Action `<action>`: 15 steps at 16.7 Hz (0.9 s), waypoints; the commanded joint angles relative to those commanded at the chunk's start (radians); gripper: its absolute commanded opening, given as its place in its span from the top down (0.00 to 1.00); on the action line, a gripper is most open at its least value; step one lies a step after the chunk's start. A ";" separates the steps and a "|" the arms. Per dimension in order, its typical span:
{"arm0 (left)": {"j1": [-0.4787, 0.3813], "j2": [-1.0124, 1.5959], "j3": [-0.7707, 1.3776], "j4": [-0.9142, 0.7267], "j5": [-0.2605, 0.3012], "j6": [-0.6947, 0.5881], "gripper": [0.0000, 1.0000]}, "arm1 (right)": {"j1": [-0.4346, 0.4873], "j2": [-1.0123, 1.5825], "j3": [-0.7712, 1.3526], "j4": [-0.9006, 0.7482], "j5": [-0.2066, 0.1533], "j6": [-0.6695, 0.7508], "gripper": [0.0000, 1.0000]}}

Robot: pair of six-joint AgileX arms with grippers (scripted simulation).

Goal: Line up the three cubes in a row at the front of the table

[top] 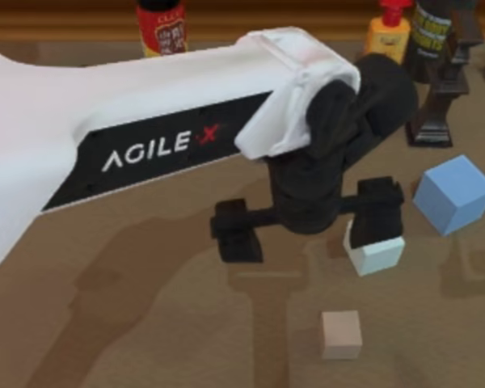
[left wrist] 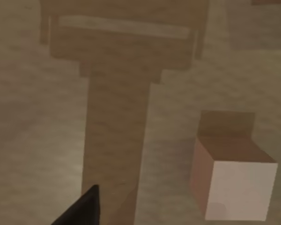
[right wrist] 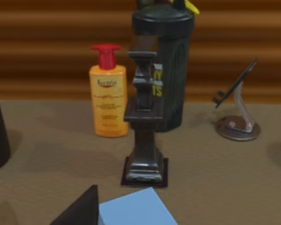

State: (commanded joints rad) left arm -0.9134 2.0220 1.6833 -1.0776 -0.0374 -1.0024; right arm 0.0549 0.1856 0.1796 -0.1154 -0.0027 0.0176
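The left arm (top: 129,137) reaches across the table (top: 105,323), and its gripper (top: 307,226) hangs over the middle with its fingers spread wide apart and nothing between them. Largest of the three cubes, the blue cube (top: 455,194) lies off to the right of the gripper, clear of it. The white cube (top: 374,252) sits right under the gripper's right-hand finger (top: 377,212), seemingly outside the gap, not within it. The small beige cube (top: 341,334) rests nearer the front edge, below the gripper. The step in hand looks like picking up the white cube; next the gripper would need to shift rightward so the fingers straddle it, then close. The right gripper's state cannot be told from its own view.
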 joint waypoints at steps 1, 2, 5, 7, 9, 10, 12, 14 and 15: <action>0.038 -0.073 -0.062 0.038 -0.002 0.016 0.00 | 0.016 0.063 0.056 -0.037 0.000 0.005 0.00; 0.081 -0.156 -0.132 0.080 -0.004 0.035 0.00 | 0.034 0.136 0.116 -0.077 0.000 0.010 0.00; 0.226 -0.460 -0.381 0.227 -0.006 0.119 0.00 | 0.092 0.409 0.315 -0.218 0.001 0.028 0.00; 0.332 -0.689 -0.571 0.336 -0.005 0.197 0.00 | 0.133 0.619 0.451 -0.319 0.002 0.041 0.00; 0.437 -0.923 -0.767 0.447 -0.003 0.292 0.00 | 0.177 0.844 0.593 -0.427 0.003 0.054 0.00; 0.489 -1.037 -0.864 0.503 -0.001 0.343 0.00 | 0.199 0.953 0.664 -0.481 0.003 0.060 0.00; 0.586 -1.251 -1.049 0.611 0.002 0.452 0.00 | 0.243 1.156 0.804 -0.586 0.003 0.073 0.00; 0.673 -1.440 -1.217 0.714 0.007 0.565 0.00 | 0.284 1.335 0.937 -0.683 0.002 0.086 0.00; 0.713 -1.524 -1.292 0.764 0.009 0.623 0.00 | 0.301 1.411 0.995 -0.724 0.002 0.091 0.00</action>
State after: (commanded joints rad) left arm -0.1999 0.4978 0.3913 -0.3136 -0.0279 -0.3798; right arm 0.3560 1.5964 1.1748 -0.8395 -0.0004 0.1086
